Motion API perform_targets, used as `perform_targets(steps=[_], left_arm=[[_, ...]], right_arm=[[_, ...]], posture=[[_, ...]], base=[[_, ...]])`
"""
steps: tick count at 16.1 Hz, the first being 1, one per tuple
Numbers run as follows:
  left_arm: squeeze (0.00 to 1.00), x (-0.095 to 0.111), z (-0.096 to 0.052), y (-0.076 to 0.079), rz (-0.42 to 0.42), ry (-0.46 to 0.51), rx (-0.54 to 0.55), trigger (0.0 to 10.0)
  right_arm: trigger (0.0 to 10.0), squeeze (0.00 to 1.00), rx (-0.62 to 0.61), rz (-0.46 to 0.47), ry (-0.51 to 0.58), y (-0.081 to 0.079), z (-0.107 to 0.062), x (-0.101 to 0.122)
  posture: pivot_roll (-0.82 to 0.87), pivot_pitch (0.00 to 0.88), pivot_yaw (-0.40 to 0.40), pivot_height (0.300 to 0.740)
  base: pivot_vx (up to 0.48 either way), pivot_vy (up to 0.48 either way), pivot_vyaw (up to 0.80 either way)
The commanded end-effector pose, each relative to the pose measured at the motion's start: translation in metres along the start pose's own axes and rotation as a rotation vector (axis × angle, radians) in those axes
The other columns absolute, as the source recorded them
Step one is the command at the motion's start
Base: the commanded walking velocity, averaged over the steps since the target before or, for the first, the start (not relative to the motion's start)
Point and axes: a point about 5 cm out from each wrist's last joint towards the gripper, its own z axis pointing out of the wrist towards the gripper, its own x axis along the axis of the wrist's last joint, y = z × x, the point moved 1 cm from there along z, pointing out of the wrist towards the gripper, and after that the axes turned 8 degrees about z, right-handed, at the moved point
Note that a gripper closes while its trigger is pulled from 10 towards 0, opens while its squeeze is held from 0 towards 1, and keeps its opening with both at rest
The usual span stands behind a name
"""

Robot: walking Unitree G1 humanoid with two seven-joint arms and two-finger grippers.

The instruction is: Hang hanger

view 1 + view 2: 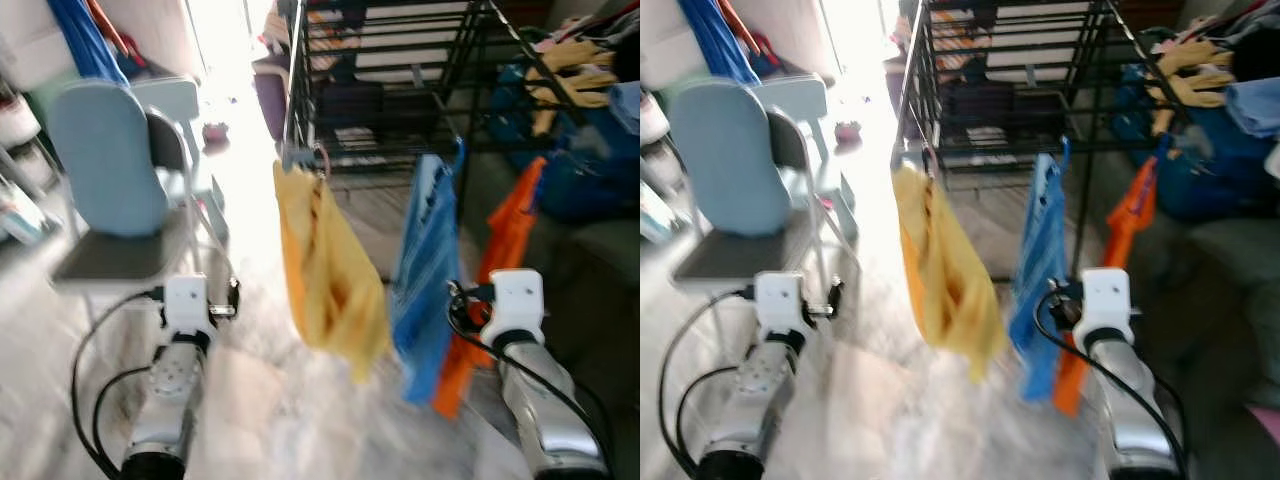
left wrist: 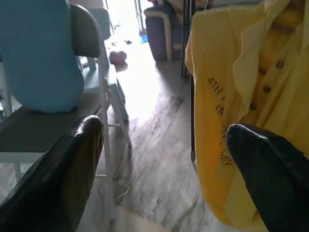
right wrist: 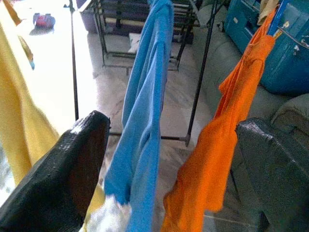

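Note:
A black drying rack [image 1: 400, 60] stands ahead with three garments hanging from its near rail. A yellow buttoned shirt [image 1: 325, 265] hangs on a hanger at the left, a blue garment [image 1: 425, 270] in the middle, an orange one [image 1: 505, 250] at the right. My left gripper [image 2: 164, 159] is open, with the yellow shirt [image 2: 241, 106] just ahead of one finger. My right gripper [image 3: 174, 169] is open too, facing the blue garment [image 3: 145, 111] and the orange garment [image 3: 217, 145]. Neither holds anything.
A grey chair [image 1: 120, 255] with a light blue cushion [image 1: 105, 155] stands at the left, close to my left arm [image 1: 175, 380]. Blue bags and piled clothes [image 1: 580, 110] lie at the right. Bright floor runs between chair and rack.

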Motion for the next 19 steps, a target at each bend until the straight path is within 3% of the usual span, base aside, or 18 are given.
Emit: perform_targets(steps=[1, 6, 8, 10, 12, 14, 19], left_arm=[[0.00, -0.004, -0.004, -0.013, 0.011, -0.014, 0.049, 10.0], [0.00, -0.001, -0.005, -0.010, 0.045, 0.011, 0.060, 10.0], [0.00, -0.003, -0.007, -0.018, 0.077, 0.013, 0.104, 10.0], [0.00, -0.006, -0.008, -0.021, 0.078, 0.008, 0.117, 10.0], [0.00, -0.001, -0.008, -0.017, 0.034, 0.045, 0.052, 10.0], [0.00, 0.002, -0.015, -0.020, 0.033, 0.080, 0.015, 10.0], [0.00, -0.029, -0.046, -0.027, 0.057, -0.017, -0.029, 10.0]], right_arm=[[10.0, 0.00, 0.055, -0.007, 0.017, -0.014, 0.006, 0.004], [10.0, 0.00, 0.124, 0.001, 0.021, -0.029, 0.015, 0.003], [10.0, 0.00, 0.131, 0.008, 0.022, -0.030, 0.016, -0.001], [10.0, 0.00, 0.139, -0.002, 0.032, -0.032, 0.018, -0.001], [10.0, 0.00, 0.090, 0.001, 0.065, -0.027, 0.018, 0.001], [10.0, 0.00, 0.035, 0.028, 0.074, -0.016, 0.008, -0.005], [10.0, 0.00, 0.063, 0.070, 0.052, -0.010, -0.029, -0.026]], posture=[[-0.07, 0.000, 0.012, 0.740], [-0.06, 0.000, 0.017, 0.740], [-0.05, 0.000, 0.000, 0.740], [-0.05, 0.000, 0.004, 0.740], [-0.06, 0.000, 0.030, 0.740], [-0.07, 0.000, 0.062, 0.740], [-0.10, 0.000, 0.078, 0.740]], base=[[-0.266, 0.000, 0.00], [0.000, 0.000, 0.00], [0.000, 0.000, 0.00], [0.000, 0.000, 0.00], [0.000, 0.000, 0.00], [0.000, 0.000, 0.00], [0.000, 0.000, 0.00]])
